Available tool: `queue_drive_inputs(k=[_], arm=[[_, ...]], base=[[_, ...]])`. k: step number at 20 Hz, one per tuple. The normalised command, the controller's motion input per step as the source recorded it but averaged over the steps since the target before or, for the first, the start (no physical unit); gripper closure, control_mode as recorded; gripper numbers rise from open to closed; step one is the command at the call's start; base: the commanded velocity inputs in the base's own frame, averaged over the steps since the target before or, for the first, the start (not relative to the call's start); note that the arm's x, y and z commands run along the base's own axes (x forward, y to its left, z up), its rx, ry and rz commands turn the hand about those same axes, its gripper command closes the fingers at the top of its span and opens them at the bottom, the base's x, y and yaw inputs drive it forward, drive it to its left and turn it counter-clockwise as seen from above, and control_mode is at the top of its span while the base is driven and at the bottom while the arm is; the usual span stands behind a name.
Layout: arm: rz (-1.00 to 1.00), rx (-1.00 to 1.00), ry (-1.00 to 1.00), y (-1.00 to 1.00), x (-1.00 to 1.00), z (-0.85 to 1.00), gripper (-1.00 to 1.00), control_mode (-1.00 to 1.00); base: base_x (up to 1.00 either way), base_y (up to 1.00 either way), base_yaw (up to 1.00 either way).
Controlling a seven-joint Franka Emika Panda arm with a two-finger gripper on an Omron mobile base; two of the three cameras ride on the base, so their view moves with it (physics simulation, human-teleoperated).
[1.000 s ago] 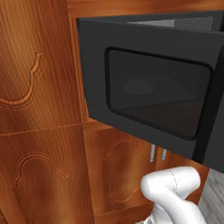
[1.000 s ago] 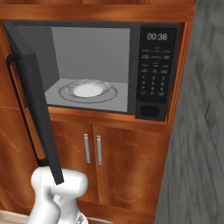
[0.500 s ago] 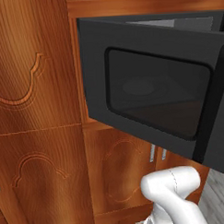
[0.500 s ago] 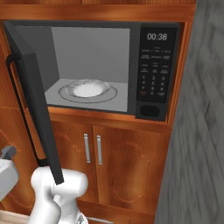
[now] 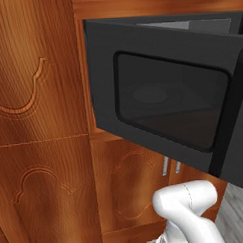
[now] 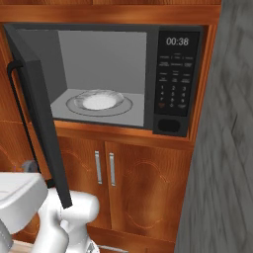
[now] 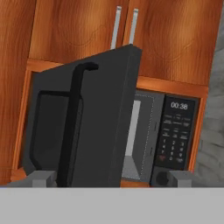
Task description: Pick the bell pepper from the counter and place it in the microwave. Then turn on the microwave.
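Set into a wall of reddish wooden cabinets, the microwave (image 6: 123, 79) stands with its door (image 5: 168, 106) swung wide toward the left. Seen from the right base camera, the grey chamber is lit and bare apart from a whitish dish on the glass turntable (image 6: 99, 101), which lies flat on the chamber floor. Right of the chamber, the black keypad panel (image 6: 175, 74) shows white digits at its top and rows of small buttons beneath. The vertical black bar handle (image 6: 24, 118) runs down the free edge of the door, facing out into the room.

Below the microwave, two cabinet doors meet at a pair of slim metal pulls (image 6: 105, 168), side by side. A grey textured wall (image 6: 222, 163) fills the right side of that view.

From the left base camera, the door's dark window faces the viewer and hides the chamber behind it; the white arm (image 5: 187, 210) rises low at the right, in front of the lower cabinets.

In the hand view, upright with the pulls of the cabinets above at the top, the gripper (image 7: 113, 178) has its two fingers spread as wide apart as they go, with nothing between them. One fingertip (image 7: 43, 177) sits before the door, the other before the keypad. Where the bell pepper is, I cannot tell.
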Motion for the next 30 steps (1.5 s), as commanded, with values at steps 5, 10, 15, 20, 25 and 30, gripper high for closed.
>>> queue_drive_inputs(k=[5,10,15,20,25,30], arm=[[0.08,0.00,-0.05,-0.12,0.17,-0.08,-1.00,-1.00],[0.12,0.00,-0.06,-0.04,0.19,-0.13,-1.00,-1.00],[0.13,0.00,-0.03,0.00,0.22,-0.15,-1.00,-1.00],[0.11,0.00,-0.05,-0.02,0.18,-0.11,-1.00,-1.00],[0.10,0.00,-0.04,-0.03,0.19,-0.17,-1.00,-1.00],[0.10,0.00,-0.02,-0.01,0.21,-0.21,-1.00,-1.00]], base=[[0.00,0.00,0.00],[0.00,0.00,0.00],[0.00,0.00,0.00],[0.00,0.00,0.00],[0.00,0.00,0.00],[0.00,0.00,0.00]])
